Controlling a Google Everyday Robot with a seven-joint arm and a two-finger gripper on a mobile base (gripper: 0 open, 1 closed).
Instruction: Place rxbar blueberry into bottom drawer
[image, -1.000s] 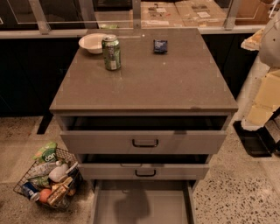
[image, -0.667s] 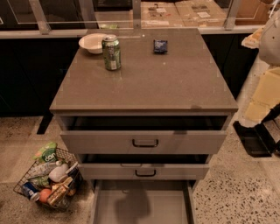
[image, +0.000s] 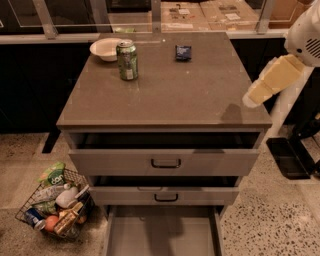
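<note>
A grey three-drawer cabinet (image: 165, 95) with a flat brown-grey top fills the camera view. Its two upper drawers with black handles are ajar, and its bottom drawer (image: 160, 235), a wide shallow grey tray with a bare floor, is pulled fully out at the foot of the frame, ready to receive. At right, the robot's white arm (image: 306, 35) reaches in from the edge, and its pale, cream-coloured gripper (image: 255, 95) hangs just over the cabinet top's right-hand rim. It sits closer to the cabinet than a second ago, when it hung beside the cabinet's flank. Whether the claw is released or clenched cannot be told from here, but it carries nothing visible. On the floor at lower left, a wire basket (image: 75, 175) holds a jumble of packaged snacks and fruit. On the cabinet top, toward the back left, a shallow white bowl (image: 95, 47) sits close behind an upright green soda can (image: 127, 61). The rxbar blueberry (image: 183, 52), a small flat dark blue wrapper with pale label marks, lies untouched near the back edge, well apart from the gripper and to the can's right. The arm's shift reads as the opening of the reach toward the bar. The pick-up and the carry down to the open drawer both appear to be still ahead.
</note>
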